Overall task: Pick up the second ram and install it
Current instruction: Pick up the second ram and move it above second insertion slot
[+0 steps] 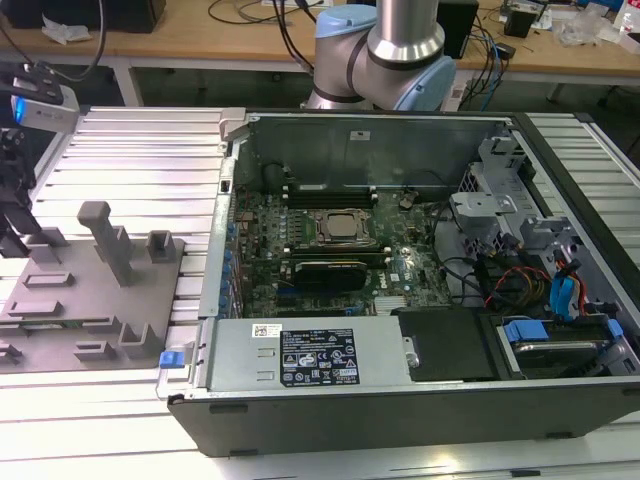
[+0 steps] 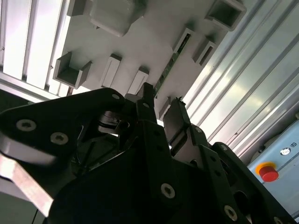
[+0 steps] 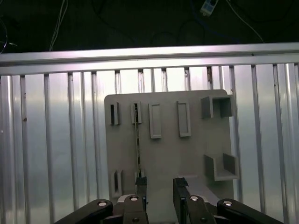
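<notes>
Second ram [image 3: 137, 140]: parked on its thin edge in a narrow slot of the grey holder plate [image 3: 187, 154], on the ribbed aluminium table [image 3: 46, 140]. Second ram [image 2: 170, 60] in the second wrist view: a slim green strip on that same plate. In the exterior view, holder plate [image 1: 100, 300] just beside the open computer case [image 1: 400, 400], on the exterior view's left of it. Runs lengthwise straight away from the gripper [image 3: 160, 184], near end close ahead of the fingertips. Sits off-centre to the gap: lines up with one fingertip [image 3: 140, 183], not with the midline between the two. Fingers of the gripper [image 2: 163, 100] parted to a moderate gap, empty, clamped on nothing; no contact with the stick to be made out. Closing direction of the jaws square to the long axis, across the stick's flat faces. Height of the fingertips above the stick's top edge: cannot tell.
</notes>
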You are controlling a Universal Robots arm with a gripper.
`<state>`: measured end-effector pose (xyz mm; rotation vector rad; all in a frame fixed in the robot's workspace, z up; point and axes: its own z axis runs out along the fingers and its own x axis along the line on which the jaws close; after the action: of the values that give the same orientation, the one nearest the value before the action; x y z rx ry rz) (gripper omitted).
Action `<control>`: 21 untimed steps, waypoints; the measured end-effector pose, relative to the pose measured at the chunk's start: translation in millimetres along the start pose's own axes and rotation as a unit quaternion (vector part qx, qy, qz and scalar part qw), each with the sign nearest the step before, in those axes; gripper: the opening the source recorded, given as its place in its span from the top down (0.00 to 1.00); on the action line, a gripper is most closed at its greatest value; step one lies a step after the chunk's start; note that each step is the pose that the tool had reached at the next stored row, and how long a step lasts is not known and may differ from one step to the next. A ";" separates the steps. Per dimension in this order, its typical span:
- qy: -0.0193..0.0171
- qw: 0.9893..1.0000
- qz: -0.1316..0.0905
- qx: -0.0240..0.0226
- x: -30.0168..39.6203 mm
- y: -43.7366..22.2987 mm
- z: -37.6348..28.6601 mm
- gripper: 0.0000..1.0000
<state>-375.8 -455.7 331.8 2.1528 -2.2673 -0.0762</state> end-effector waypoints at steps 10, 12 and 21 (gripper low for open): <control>0.000 1.000 0.000 0.000 0.3 -0.6 12.7 0.64; 0.000 1.000 0.000 0.000 0.3 -0.7 15.2 0.64; 0.000 1.000 0.000 0.000 8.9 -0.2 30.9 0.64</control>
<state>-377.4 -463.8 300.7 2.1526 -2.2676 -0.0762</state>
